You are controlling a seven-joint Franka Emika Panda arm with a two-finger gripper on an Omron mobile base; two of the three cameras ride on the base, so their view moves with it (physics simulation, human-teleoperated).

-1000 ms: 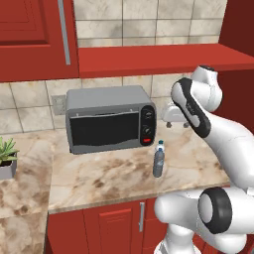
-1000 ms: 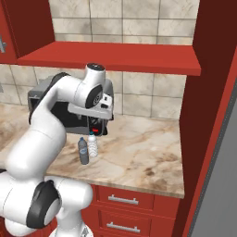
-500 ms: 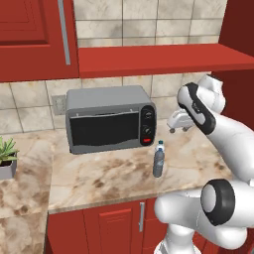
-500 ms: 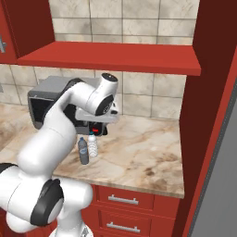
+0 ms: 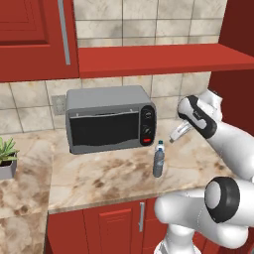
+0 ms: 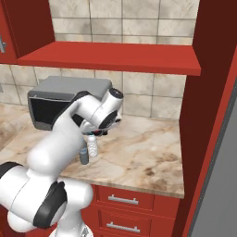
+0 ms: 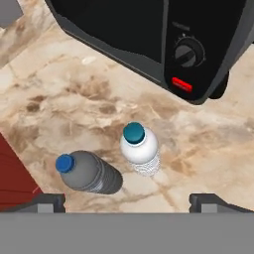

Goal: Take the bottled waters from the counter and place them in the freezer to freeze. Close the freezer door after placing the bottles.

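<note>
Marbled counter (image 5: 109,173), seemingly tiled backsplash (image 5: 149,10)

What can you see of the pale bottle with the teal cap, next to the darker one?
The pale bottle is translucent whitish plastic with a ribbed body and a teal screw cap. It stands upright on the marbled counter, in front of the toaster oven's control panel. The darker grey bottle with a blue cap stands close beside it; I cannot tell whether they touch. The gripper hangs above it, jaws wide open, touching nothing. In the right base view the bottle sits just below the hand.
</note>
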